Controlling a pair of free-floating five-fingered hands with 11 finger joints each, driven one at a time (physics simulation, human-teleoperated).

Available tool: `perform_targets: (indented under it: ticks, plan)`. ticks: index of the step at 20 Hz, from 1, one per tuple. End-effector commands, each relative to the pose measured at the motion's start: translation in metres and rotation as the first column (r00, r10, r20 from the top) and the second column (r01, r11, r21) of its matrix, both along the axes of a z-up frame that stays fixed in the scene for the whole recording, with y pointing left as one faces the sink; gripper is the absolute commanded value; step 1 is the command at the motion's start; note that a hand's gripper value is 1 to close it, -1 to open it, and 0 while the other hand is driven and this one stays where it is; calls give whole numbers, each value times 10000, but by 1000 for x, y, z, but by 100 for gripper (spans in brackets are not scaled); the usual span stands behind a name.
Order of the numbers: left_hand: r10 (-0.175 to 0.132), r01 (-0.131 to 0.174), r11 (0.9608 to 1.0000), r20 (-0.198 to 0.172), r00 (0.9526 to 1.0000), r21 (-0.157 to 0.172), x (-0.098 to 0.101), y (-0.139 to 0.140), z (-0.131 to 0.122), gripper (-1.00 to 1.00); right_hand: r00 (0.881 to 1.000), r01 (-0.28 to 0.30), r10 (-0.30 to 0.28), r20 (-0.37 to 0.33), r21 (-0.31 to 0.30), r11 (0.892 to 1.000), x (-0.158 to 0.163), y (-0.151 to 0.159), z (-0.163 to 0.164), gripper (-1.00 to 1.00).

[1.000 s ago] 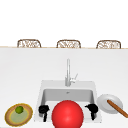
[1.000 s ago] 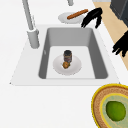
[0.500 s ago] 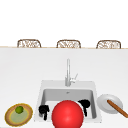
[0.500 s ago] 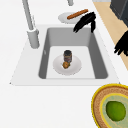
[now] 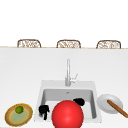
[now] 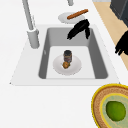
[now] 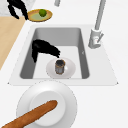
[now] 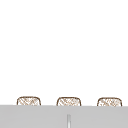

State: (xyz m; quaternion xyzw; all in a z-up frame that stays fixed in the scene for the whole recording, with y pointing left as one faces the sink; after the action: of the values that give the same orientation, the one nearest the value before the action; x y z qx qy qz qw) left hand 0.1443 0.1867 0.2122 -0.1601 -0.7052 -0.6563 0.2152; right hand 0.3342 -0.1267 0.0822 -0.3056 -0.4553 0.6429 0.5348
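My right hand (image 5: 79,101) hangs inside the sink (image 5: 45,87), fingers straight and open, holding nothing. In the right side view the right hand (image 7: 43,48) has its fingertips just short of a dark jar (image 7: 60,66), which stands upright on a white plate (image 7: 71,70) on the sink floor. A small brown piece (image 6: 66,65) lies on that plate beside the jar (image 6: 67,55). My left hand (image 5: 43,111) floats idle at the sink's front left corner, fingers relaxed and hanging down. A big red ball (image 5: 67,115) hides the sink's front part in the front view.
A tall faucet (image 5: 67,75) stands behind the sink. Left of the sink, a woven plate (image 5: 10,117) carries a green lime (image 5: 19,109). To the right, a white plate (image 5: 103,101) holds a baguette (image 5: 117,107). Three wicker chair backs (image 5: 68,43) line the counter's far edge.
My right hand has come away from the baguette plate and dropped into the sink towards the jar. The left hand has stayed put.
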Motion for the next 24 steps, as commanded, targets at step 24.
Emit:
perform_targets:
  ticks: [24]
  plan:
    - [19, -19, 10000, 18, 10000, -5, 0, 0, 0, 0, 9115, -50, -148, -4110, -469, 9989, 67, 35, -22, -100]
